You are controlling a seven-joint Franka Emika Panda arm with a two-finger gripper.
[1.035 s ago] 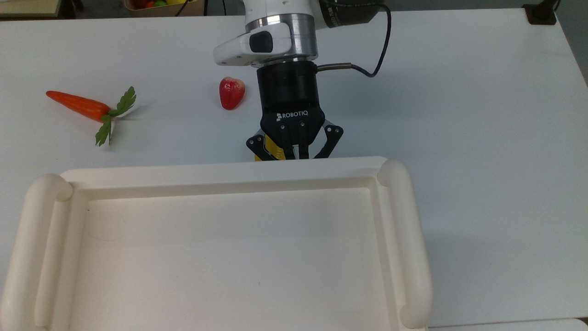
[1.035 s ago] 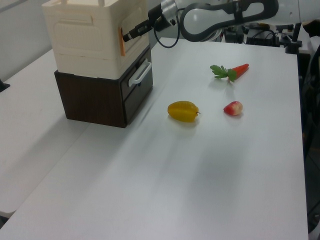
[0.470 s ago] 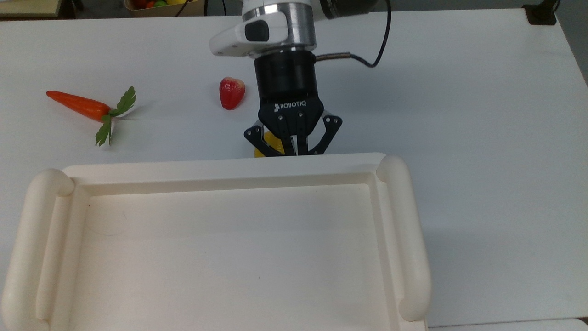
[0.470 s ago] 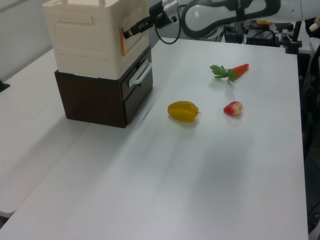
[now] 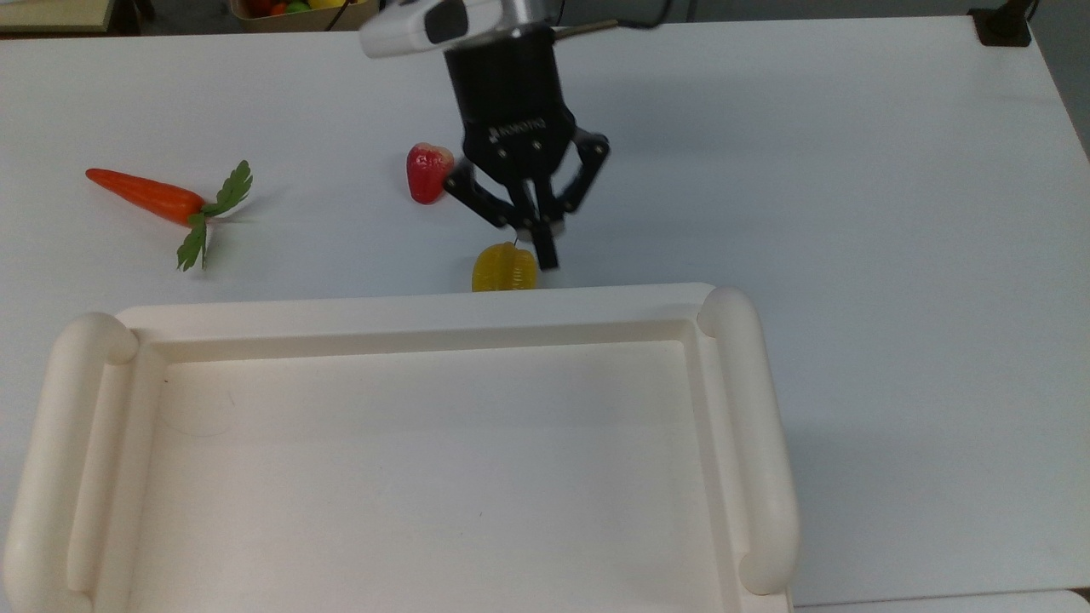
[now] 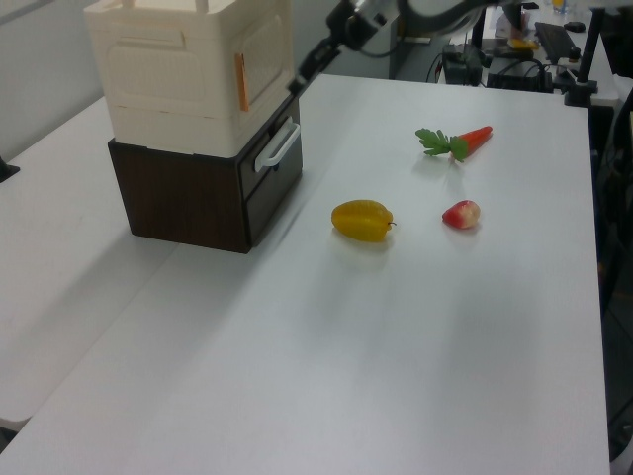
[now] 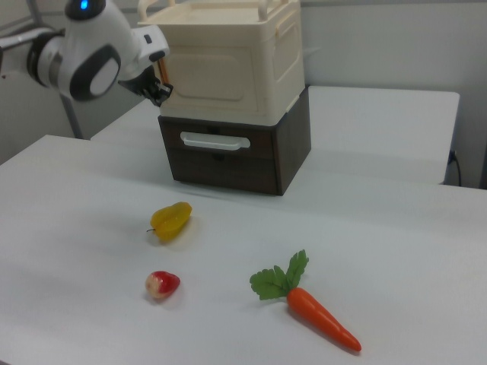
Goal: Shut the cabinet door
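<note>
Cream cabinet door [image 7: 219, 74] looking shut already, gripper [image 5: 535, 228] hanging nearby, fingers together, probably just needing backing off.

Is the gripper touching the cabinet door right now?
Apart. In the top view, the gripper hangs off the cabinet door, with table visible between them.

the top view looks almost straight down from just over the cabinet [image 5: 409, 460], so its tray top sits big and close at 6 o'clock and the white table [image 5: 851, 213] runs up to 12. the left view stands farther off and high, with the cabinet [image 6: 198, 119] at 10 o'clock. the right view sits lower and looks at its front [image 7: 228, 99] near 12 o'clock. all three share the carrot [image 5: 145, 194], the strawberry [image 6: 461, 214] and the yellow fruit [image 7: 170, 220].
</note>
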